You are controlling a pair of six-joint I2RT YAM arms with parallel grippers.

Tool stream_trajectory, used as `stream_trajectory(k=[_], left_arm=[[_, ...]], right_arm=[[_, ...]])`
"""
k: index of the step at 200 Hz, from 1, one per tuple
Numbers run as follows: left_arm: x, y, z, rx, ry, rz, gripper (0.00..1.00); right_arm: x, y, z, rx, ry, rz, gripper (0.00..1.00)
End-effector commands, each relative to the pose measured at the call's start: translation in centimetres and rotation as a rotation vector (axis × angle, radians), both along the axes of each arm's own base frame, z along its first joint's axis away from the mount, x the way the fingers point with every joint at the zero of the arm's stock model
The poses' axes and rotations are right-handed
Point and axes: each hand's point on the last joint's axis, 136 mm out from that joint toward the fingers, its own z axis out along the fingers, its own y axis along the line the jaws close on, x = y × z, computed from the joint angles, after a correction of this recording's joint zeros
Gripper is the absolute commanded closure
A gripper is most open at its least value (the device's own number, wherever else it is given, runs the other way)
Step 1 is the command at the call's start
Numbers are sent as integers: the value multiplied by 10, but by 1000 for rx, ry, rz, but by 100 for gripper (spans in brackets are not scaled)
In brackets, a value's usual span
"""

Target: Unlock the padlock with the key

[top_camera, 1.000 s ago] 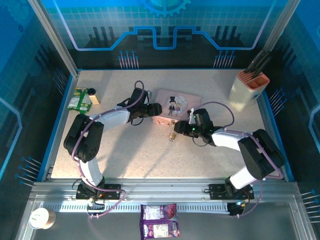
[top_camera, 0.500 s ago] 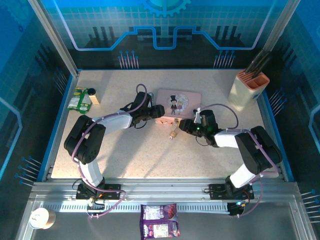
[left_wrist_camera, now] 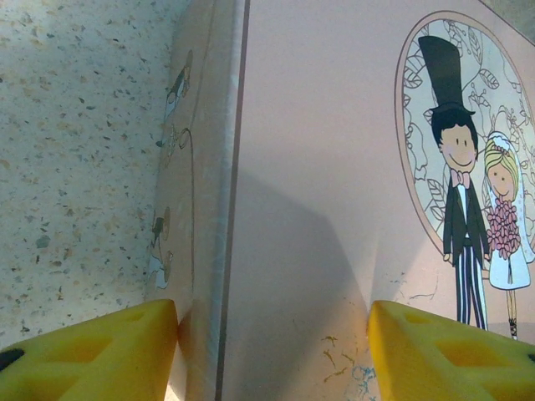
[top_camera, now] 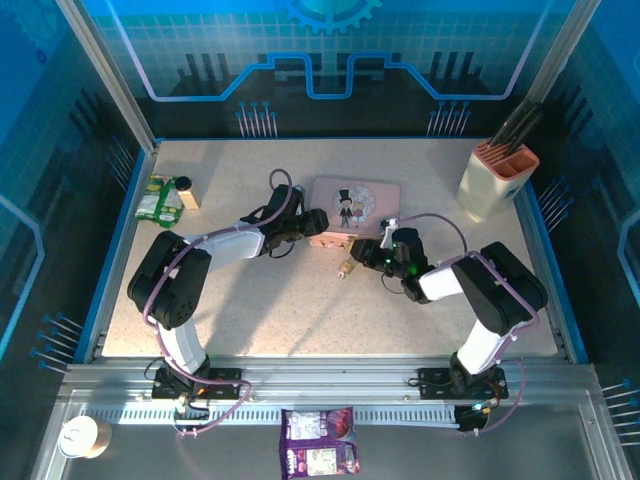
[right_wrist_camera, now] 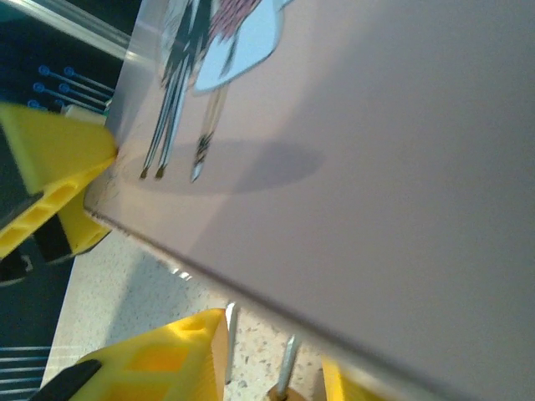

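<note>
Fingers point(left_wrist_camera: 100, 351) of your left gripper point(left_wrist_camera: 272, 334) clamp the pink picture box point(left_wrist_camera: 318, 167) steady. Your right gripper point(right_wrist_camera: 272, 351) stands part-open, padlock point(right_wrist_camera: 287, 363) shackle between its fingers point(right_wrist_camera: 159, 359).

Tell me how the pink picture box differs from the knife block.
The pink picture box lies flat and low mid-table; the knife block stands tall at the far right corner. The box is pink with a cartoon wedding couple; the block is beige with an orange top holding dark handles. Both rest on the speckled table.
</note>
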Motion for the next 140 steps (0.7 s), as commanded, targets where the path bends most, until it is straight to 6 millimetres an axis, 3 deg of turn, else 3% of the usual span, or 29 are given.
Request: stream_trajectory(k=[1, 82, 140], left_arm=[[-41, 2, -39, 53, 164, -45, 38], [-44, 4, -35, 43, 163, -34, 39], [-48, 4, -36, 35, 167, -30, 39]], right_arm=[[-9, 1, -18, -12, 50, -35, 67], [-14, -9, -30, -53, 66, -135, 70], [-13, -5, -42, -74, 121, -133, 73]])
